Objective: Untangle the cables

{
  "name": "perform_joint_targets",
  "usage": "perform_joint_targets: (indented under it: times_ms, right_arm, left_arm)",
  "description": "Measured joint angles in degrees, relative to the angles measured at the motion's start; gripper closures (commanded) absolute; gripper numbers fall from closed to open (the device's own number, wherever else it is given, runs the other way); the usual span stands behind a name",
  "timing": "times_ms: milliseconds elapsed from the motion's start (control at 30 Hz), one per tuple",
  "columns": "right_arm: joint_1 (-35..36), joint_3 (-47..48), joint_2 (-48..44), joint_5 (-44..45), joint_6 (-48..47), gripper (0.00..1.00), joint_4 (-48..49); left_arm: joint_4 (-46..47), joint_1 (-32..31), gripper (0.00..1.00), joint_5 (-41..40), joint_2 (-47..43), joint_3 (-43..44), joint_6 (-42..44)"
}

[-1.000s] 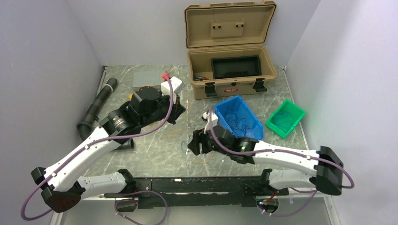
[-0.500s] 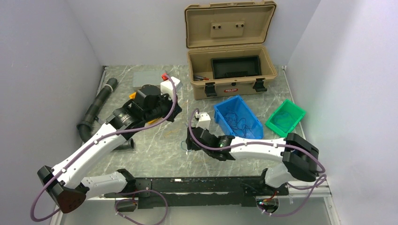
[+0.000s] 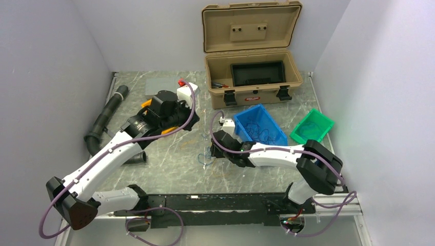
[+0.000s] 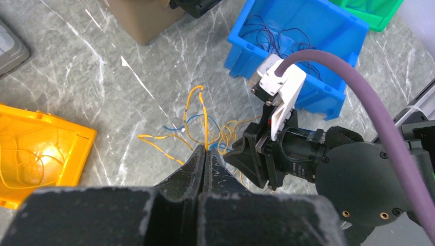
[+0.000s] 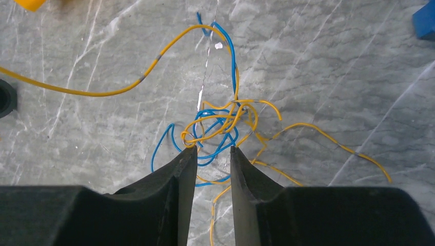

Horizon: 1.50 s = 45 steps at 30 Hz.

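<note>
The cables (image 5: 215, 125) are a small knot of thin blue and orange-yellow wires on the marble table, with loose ends trailing out. The knot also shows in the left wrist view (image 4: 218, 134) and faintly in the top view (image 3: 204, 158). My right gripper (image 5: 213, 148) is open by a narrow gap, its tips just at the knot's near side; in the top view it (image 3: 212, 149) sits low beside it. My left gripper (image 4: 205, 150) is shut on one orange-yellow wire (image 4: 204, 118) that rises from the knot; it (image 3: 192, 122) hangs left of the right gripper.
A blue bin (image 3: 259, 125) with dark wires and a green bin (image 3: 311, 129) stand right of the knot. A yellow bin (image 4: 36, 148) with yellow wires lies under the left arm. An open tan case (image 3: 254, 77) is at the back, a black hose (image 3: 105, 115) at the left.
The right arm has folded in, and its gripper has come down over the knot. The blue bin has not moved. The left gripper has drifted slightly back.
</note>
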Motion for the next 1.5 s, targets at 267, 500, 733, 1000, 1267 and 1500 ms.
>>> perform_joint_targets:
  times_ms: [267,500,733,1000,1267,1500]
  right_arm:
    - [-0.83,-0.61,3.43,-2.56,1.11,0.67,1.53]
    - [-1.18,-0.61,6.32,-2.69,1.49,0.64,1.55]
    - [-1.42,-0.07,8.24,-2.89,1.73,1.00,2.91]
    - [-1.46,-0.28,-0.13,-2.40,1.62,1.00,-3.08]
    - [-6.64,-0.42,-18.73,-2.21,0.02,1.00,-12.39]
    - [-17.70,0.76,-32.70,-1.92,-4.46,1.00,-23.87]
  left_arm:
    - [-0.04,0.31,1.00,0.15,1.88,0.00,-0.44]
    - [-0.07,0.59,1.00,0.04,2.78,0.00,-1.36]
    - [-0.37,1.53,1.00,-0.26,3.89,0.15,-1.77]
    - [-4.07,7.17,1.00,-6.38,4.22,0.66,-5.57]
    - [-9.68,14.51,1.00,-16.68,1.05,0.66,-10.56]
    - [-12.52,19.43,1.00,-23.26,-7.50,-1.31,-13.73]
